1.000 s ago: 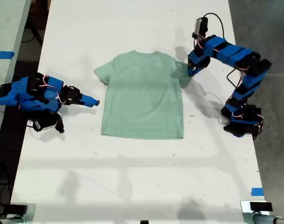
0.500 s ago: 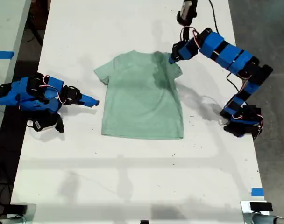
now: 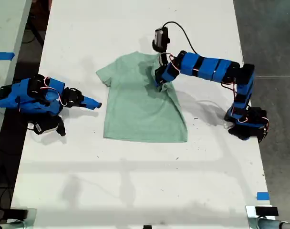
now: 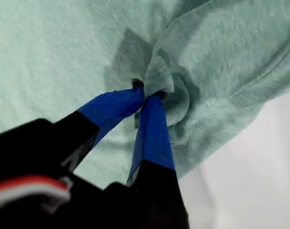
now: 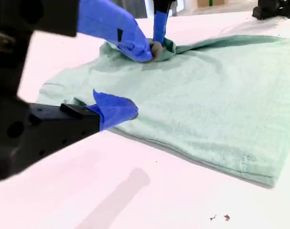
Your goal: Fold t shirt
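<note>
Folding the first side, my first gripper [image 4: 150, 93] was clamped on the sleeve, carrying it over the t shirt [image 3: 135, 112] lying mid-table [image 3: 135, 191]. My second gripper [image 5: 123, 71] rested beside it, jaws apart. Next, I judged, laying that flap flat.

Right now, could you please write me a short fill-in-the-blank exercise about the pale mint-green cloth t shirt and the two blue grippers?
1. My first gripper is shut on a pinch of the ____.
2. The pale mint-green cloth t shirt lies on a ____ table.
3. My second gripper rests at the exterior view's ____ side, beside the tee.

Missing words: t shirt; white; left
</note>
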Controlling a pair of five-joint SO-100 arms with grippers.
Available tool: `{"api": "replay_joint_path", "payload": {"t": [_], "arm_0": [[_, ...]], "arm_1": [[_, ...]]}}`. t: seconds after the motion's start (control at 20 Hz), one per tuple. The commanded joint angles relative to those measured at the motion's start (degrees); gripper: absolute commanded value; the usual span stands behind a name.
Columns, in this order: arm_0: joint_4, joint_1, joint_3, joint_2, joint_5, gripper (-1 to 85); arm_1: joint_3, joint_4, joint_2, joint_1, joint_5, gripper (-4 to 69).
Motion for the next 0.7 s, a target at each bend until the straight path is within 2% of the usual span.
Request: {"api": "replay_joint_path", "payload": {"t": [0.0,0.15,0.4,0.65], "arm_0": [[-0.88,-0.62,-0.53,0.26,0.35,15.7],[-0.88,-0.62,-0.53,0.26,0.35,15.7],[-0.88,-0.62,-0.53,0.26,0.35,15.7],[-0.88,-0.62,-0.53,0.26,0.35,15.7]], "arm_1": [[-5.45,-1.41,-1.23,-1.67,-0.18,8.8],[-5.89,0.09,0.26,-1.49,-0.35,15.5],[-6.86,4.48,10.9,-1.58,-0.97,14.7],[-8.09,13.1,23.91,2.2,-0.88,14.0]]}}
